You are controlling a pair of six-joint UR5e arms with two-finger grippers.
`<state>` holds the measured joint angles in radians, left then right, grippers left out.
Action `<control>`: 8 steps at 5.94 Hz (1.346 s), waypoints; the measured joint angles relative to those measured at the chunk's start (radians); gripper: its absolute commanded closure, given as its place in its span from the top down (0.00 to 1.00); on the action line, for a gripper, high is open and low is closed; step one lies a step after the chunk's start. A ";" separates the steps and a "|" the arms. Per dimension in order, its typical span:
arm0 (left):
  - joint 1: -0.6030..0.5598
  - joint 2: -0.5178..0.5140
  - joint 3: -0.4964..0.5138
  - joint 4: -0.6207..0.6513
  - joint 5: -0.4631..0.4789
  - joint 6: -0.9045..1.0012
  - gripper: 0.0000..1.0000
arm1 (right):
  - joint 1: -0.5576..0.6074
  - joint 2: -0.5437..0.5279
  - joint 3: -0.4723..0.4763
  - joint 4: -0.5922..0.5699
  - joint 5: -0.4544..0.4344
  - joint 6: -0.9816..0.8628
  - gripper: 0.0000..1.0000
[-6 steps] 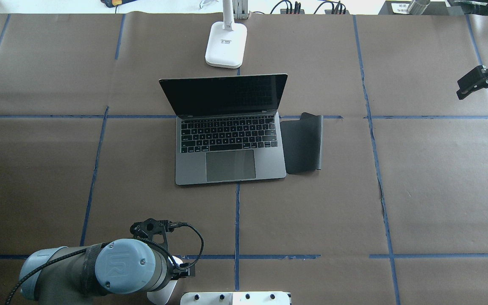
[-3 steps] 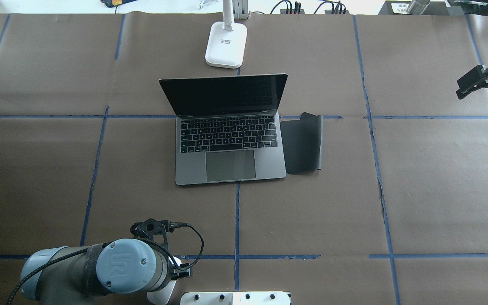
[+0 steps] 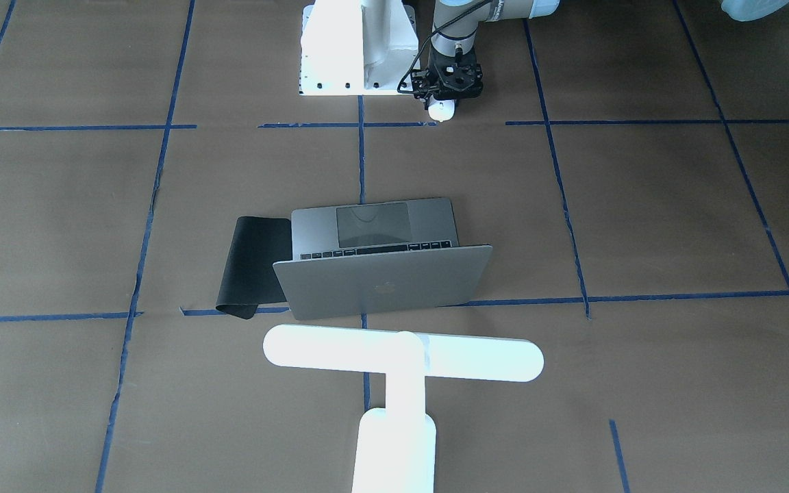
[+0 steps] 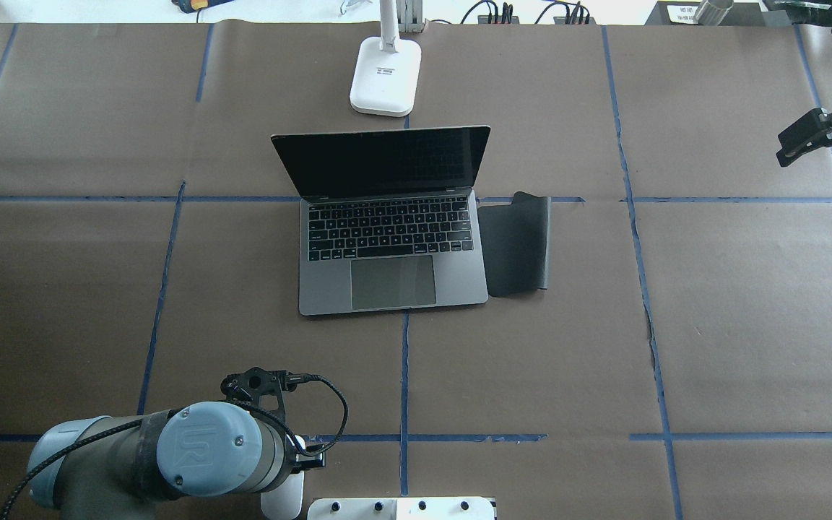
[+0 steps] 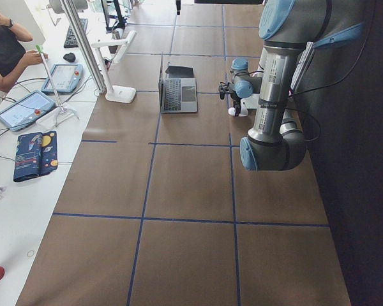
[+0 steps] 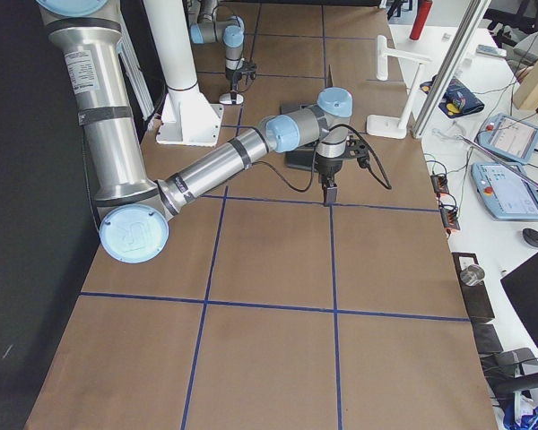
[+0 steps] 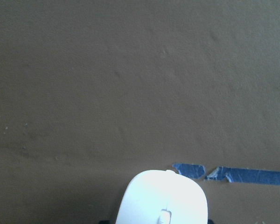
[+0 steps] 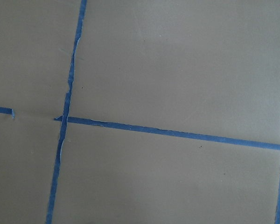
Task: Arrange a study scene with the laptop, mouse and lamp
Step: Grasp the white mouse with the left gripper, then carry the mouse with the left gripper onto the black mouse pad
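You have the table (image 4: 748, 325) covered in brown paper and crossed by blue tape lines (image 4: 531, 438). At its middle the laptop (image 4: 393, 245) sits open, its screen dark and its keyboard turned toward the robot. The lamp (image 3: 401, 352) stands just past the laptop's lid on the side away from the robot, with its long bar running parallel to the lid. A black mat (image 4: 516, 245) lies flat against the laptop's edge on the robot's right, and one far corner is curled up. You'll find the right gripper (image 4: 791, 144) well off to the robot's right, pointing down over bare paper. Its fingers are spread wide. The left gripper (image 3: 441, 101) is at the robot's near edge of the table, just beside the white mount (image 3: 357, 48), and points straight down. Its fingers are closing on the mouse (image 7: 162, 198) from its sides. The mouse's front end reaches the tape line that runs across the table there, well apart from the laptop. The mouse rests on the paper.
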<state>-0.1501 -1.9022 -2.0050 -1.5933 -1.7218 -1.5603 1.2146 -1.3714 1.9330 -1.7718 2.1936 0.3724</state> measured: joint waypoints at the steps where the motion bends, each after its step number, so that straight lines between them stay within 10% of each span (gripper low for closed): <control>1: -0.040 -0.001 -0.009 0.004 0.000 0.002 0.09 | 0.004 -0.003 0.006 0.000 0.000 0.000 1.00; 5: -0.203 -0.125 0.009 0.015 -0.003 0.092 0.08 | 0.032 -0.063 0.038 0.006 0.014 0.012 1.00; 8: -0.221 -0.404 0.236 0.007 -0.002 0.099 0.08 | 0.082 -0.083 0.040 0.010 0.049 0.010 1.00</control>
<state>-0.3713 -2.3064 -1.7689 -1.5861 -1.7238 -1.4615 1.2965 -1.4545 1.9731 -1.7616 2.2429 0.3821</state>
